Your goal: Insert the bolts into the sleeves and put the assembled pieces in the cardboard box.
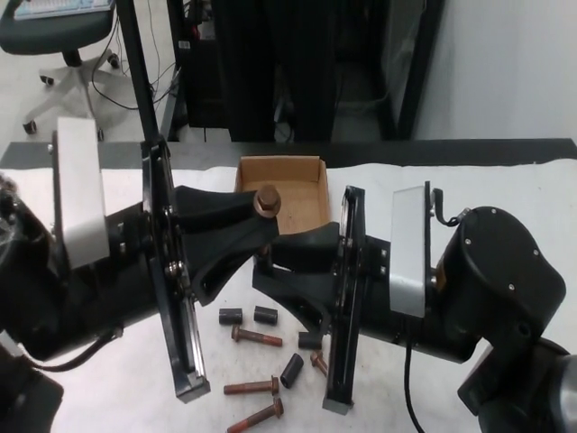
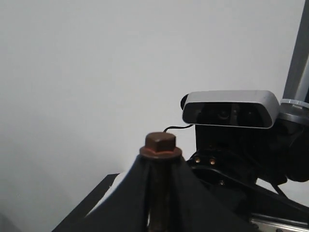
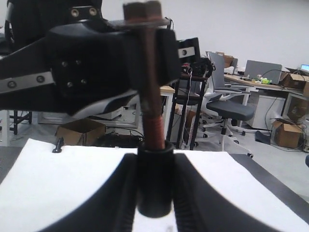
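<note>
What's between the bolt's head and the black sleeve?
Only the bolt itself: its bare threaded stem, in the right wrist view. The left gripper clamps it higher.

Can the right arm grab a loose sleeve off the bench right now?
Probably not. The right gripper is shut on a sleeve, with the bolt in the left gripper at its mouth; the loose sleeves lie on the bench beneath.
</note>
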